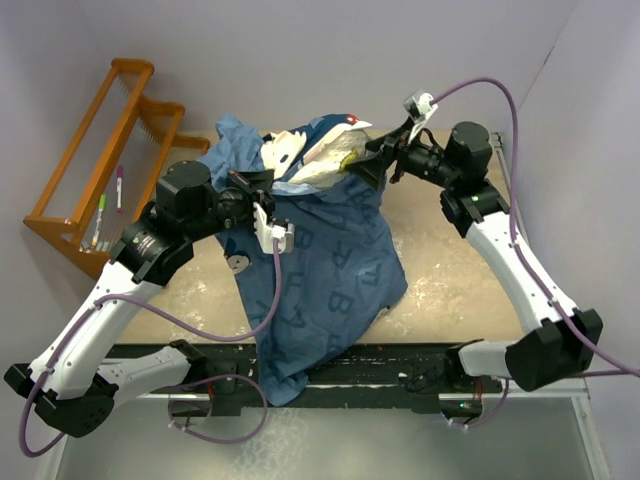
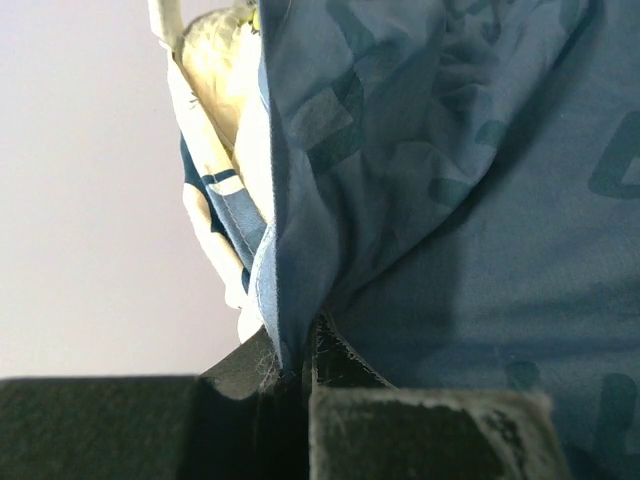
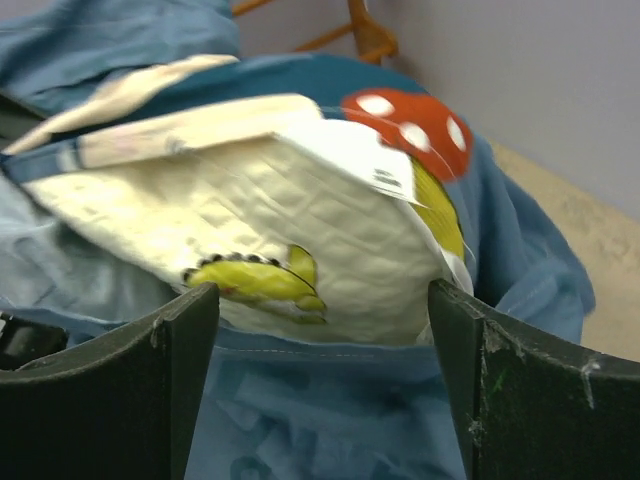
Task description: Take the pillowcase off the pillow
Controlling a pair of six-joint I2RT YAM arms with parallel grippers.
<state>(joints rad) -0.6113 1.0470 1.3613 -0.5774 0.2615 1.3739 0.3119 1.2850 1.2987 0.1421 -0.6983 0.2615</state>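
Note:
The slate-blue pillowcase (image 1: 330, 280) with darker letters hangs from mid-table down over the near edge. The cream quilted pillow (image 1: 325, 160) pokes out of its open top end. My left gripper (image 1: 262, 192) is shut on a fold of the pillowcase (image 2: 300, 300) near the opening; the pillow (image 2: 215, 70) shows above it. My right gripper (image 1: 368, 160) is open, its fingers on either side of the pillow corner (image 3: 330, 240), which has a yellow mark (image 3: 255, 278), a white tag (image 3: 375, 165) and a yellow edge (image 3: 440, 210). The pillowcase hem (image 3: 330, 400) lies between the fingers.
An orange wooden rack (image 1: 105, 150) with pens stands at the back left. A red white-dotted bow print (image 3: 410, 125) shows behind the pillow. A small round face print is on the pillowcase's left edge. Walls close in on both sides.

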